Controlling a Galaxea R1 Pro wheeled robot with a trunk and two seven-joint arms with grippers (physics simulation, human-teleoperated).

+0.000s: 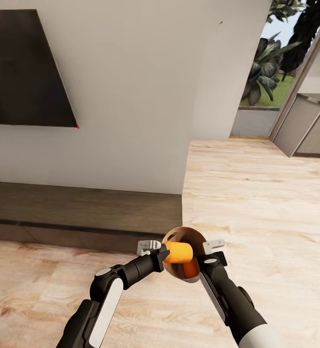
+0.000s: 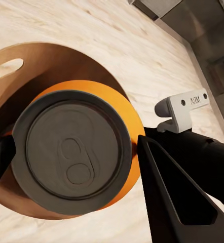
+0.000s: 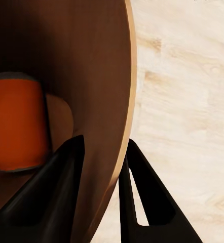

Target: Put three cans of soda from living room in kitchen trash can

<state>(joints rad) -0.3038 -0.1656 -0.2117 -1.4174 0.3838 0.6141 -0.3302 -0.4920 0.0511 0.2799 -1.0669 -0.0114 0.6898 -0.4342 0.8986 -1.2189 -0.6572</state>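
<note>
Trash can (image 1: 179, 239) outer wall mostly hidden behind held soda can (image 1: 178, 252) and both arms. Second can (image 3: 18, 126) inside is half in shadow, its top end unreadable. Left pincer (image 2: 74, 157) fingertips are in view on either side of the held can. TV (image 1: 24, 72) is cropped at the left edge.
</note>
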